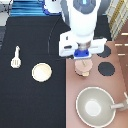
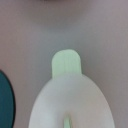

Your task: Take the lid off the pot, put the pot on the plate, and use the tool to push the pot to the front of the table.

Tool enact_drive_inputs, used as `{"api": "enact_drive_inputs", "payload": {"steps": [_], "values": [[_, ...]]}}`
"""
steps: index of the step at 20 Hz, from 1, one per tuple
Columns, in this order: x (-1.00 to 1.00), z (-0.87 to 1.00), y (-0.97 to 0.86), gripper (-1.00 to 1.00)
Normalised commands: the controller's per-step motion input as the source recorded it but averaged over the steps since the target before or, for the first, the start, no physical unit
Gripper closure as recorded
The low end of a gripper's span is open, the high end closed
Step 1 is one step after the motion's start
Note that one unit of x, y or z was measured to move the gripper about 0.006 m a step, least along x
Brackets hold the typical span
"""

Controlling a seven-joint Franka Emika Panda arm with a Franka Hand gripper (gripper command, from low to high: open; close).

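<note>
Gripper (image 1: 83, 54): stood directly above the pot; finger state could not be determined.
Pot (image 1: 83, 68): on the stove panel (image 1: 117, 82), partly covered by the gripper.
Plate (image 1: 42, 72): on the table (image 1: 30, 107), well apart toward the exterior view's left.
Tool (image 1: 16, 57): farther left still.

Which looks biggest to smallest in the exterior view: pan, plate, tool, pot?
1. The pan, clearly largest.
2. The plate.
3. The tool, longer than the pot's visible part but slimmer.
4. The pot, unsure: the gripper hangs directly over it on the stove, hiding its far edge.
</note>
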Motion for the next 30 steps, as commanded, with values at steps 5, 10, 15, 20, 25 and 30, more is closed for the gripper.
{"api": "enact_drive_inputs", "payload": {"steps": [5,10,15,20,25,30], "values": [[-0.44,-0.6,0.26,-1.0],[-0.74,-0.46,0.08,-1.0],[-0.36,-0.24,0.12,1.0],[0.0,0.08,0.22,1.0],[0.01,0.0,0.21,1.0],[0.0,-0.08,0.23,1.0]]}}
